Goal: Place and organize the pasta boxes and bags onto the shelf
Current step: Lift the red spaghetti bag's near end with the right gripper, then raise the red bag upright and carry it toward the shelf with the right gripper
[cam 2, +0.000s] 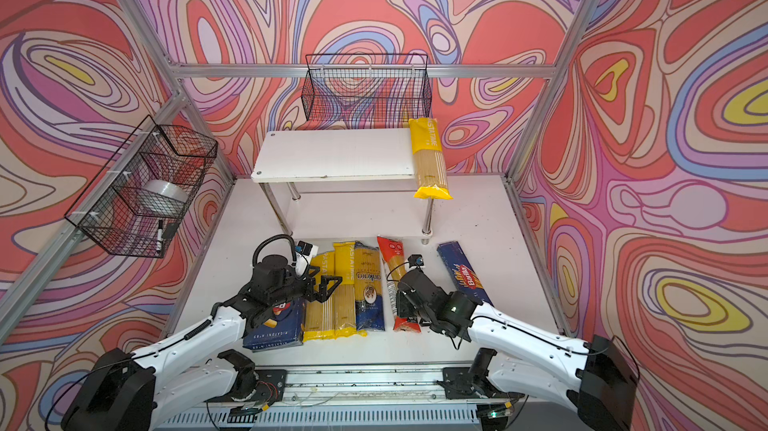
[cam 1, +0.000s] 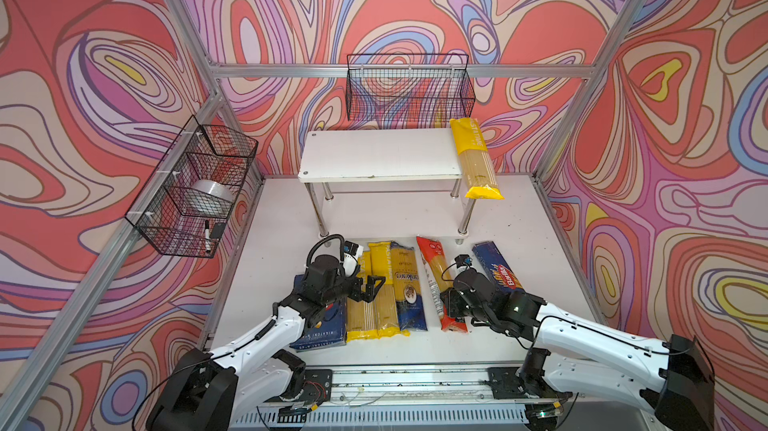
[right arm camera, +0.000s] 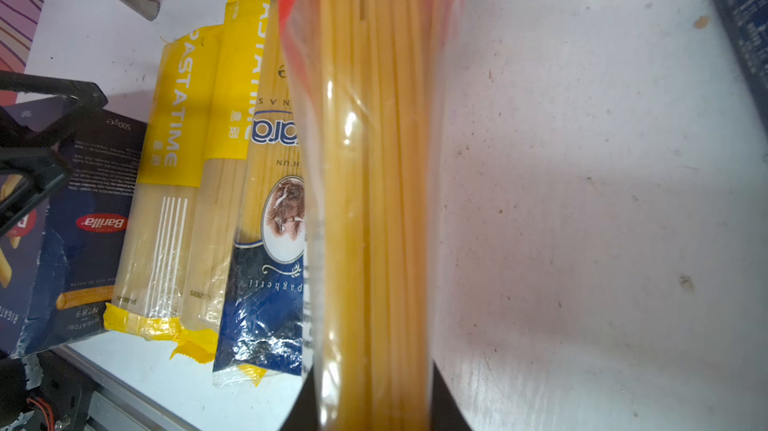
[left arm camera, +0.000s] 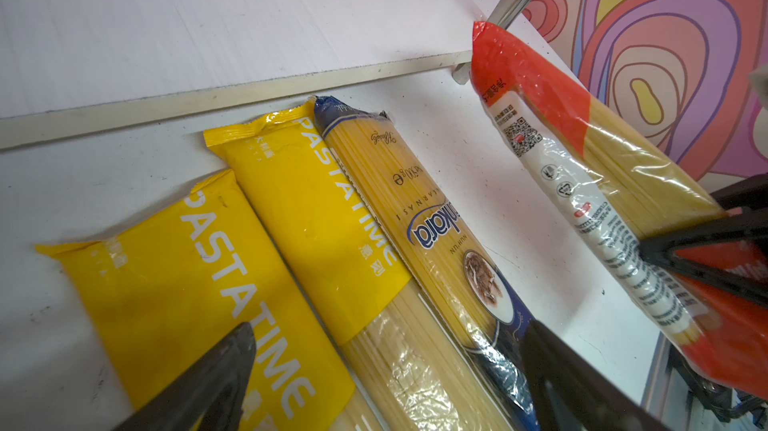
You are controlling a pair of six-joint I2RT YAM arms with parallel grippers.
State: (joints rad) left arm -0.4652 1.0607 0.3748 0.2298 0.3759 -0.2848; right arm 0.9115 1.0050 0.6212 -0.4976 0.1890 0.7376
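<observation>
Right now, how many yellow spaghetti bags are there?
3. One yellow plastic spaghetti bag overhangs the right end of the white two-tier shelf; two more lie side by side on the white table. None looks hidden.

One bag (cam 1: 473,152) lies on the shelf's (cam 1: 374,154) right end, other packs (cam 1: 409,283) before it.

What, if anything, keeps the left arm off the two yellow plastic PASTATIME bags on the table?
Probably nothing, so yes: the left gripper hangs open above the yellow bags, which lie uncovered. The right gripper, shut on the red plastic bag, sits apart.
</observation>
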